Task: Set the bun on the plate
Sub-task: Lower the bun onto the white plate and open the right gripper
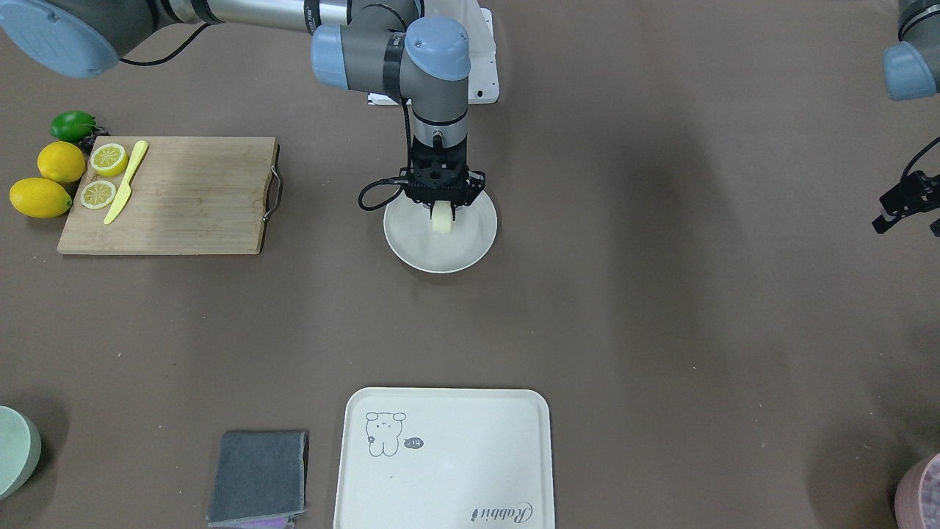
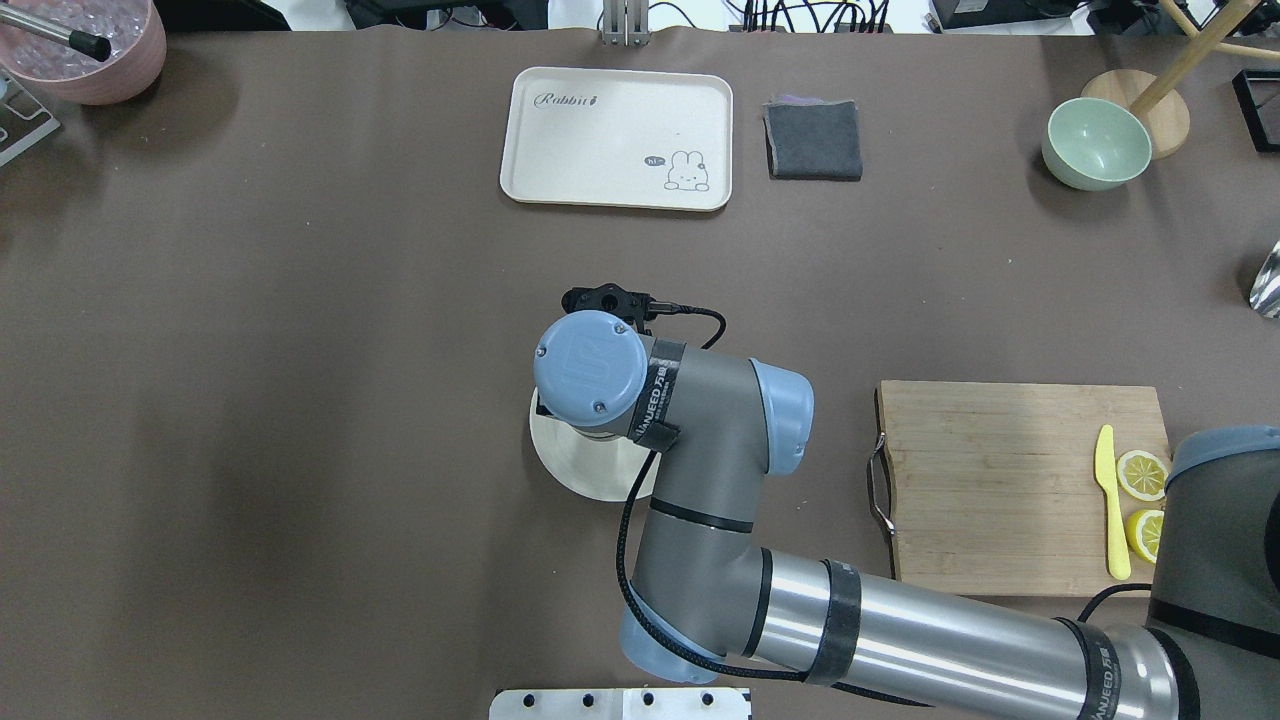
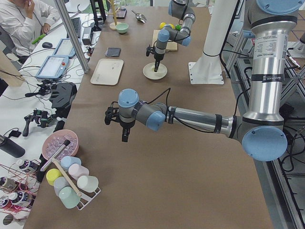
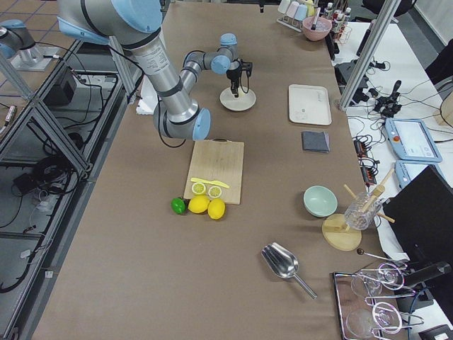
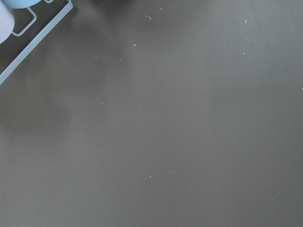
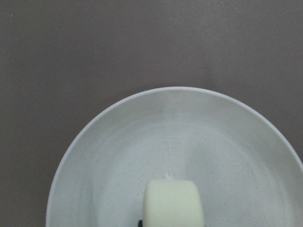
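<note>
The plate is round and off-white and lies at the table's middle. My right gripper points straight down over its near-robot half and is shut on the bun, a small pale cream chunk. In the right wrist view the bun sits low at the bottom centre over the plate. I cannot tell if it touches the plate. In the overhead view the wrist hides the bun, and only part of the plate shows. My left gripper hangs over bare table at the edge, wide open and empty.
A wooden cutting board holds two lemon halves and a yellow knife, with whole lemons and a lime beside it. A cream tray, grey cloth, green bowl and pink bowl lie across the table.
</note>
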You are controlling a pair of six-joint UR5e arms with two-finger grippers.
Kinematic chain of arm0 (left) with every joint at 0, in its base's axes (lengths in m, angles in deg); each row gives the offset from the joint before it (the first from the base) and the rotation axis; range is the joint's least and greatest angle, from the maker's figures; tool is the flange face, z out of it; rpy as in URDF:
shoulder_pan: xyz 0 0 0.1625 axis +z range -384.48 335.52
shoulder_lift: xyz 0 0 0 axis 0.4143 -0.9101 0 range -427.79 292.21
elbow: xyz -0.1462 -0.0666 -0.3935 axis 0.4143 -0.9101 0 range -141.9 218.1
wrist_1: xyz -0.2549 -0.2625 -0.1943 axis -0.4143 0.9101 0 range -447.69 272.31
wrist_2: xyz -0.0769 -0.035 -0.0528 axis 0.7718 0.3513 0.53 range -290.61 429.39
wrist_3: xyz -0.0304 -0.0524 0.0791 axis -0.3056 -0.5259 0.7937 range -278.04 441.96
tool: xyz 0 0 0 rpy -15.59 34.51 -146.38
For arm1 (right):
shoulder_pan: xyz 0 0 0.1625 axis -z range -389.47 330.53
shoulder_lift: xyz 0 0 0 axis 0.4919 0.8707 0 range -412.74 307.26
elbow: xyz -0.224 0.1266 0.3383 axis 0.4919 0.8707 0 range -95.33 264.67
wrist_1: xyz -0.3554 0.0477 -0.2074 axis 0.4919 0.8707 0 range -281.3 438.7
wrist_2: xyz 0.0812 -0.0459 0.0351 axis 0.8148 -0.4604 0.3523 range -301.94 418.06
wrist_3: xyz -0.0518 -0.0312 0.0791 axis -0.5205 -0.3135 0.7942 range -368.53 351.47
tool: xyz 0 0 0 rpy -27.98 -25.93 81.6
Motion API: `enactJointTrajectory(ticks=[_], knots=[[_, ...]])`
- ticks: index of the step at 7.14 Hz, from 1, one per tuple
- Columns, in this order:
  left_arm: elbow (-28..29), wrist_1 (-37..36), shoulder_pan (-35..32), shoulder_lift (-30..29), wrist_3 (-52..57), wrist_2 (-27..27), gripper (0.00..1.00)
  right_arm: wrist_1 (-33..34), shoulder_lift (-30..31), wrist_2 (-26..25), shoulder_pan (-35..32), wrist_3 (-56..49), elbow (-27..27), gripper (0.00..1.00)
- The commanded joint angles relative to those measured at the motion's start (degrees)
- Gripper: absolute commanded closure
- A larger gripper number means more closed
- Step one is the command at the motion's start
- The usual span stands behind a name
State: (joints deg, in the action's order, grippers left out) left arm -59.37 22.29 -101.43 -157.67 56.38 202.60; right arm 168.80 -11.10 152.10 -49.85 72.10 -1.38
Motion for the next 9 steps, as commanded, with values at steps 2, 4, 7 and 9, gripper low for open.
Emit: enactJointTrajectory(ticks=[2,4,7,9], knots=[[0.53,0.06,-0.21,0.23,0.10,0.02,0.02,-0.01,0.55,-2.89,2.80,0.22,0.63,0.01],[0.53,-0.03,-0.21,0.14,0.10,0.11,0.02,-0.01,0.46,-2.37,1.41,-0.47,-2.08,0.01],[0.35,-14.63,-9.21,-0.03,18.17,0.11,0.02,0.60,3.68,6.83,-8.32,-4.84,-6.73,0.00],[-1.74,-30.99,-14.79,-1.43,30.45,-3.46,0.02,0.69,13.77,15.52,-18.50,-14.58,-14.72,0.00]])
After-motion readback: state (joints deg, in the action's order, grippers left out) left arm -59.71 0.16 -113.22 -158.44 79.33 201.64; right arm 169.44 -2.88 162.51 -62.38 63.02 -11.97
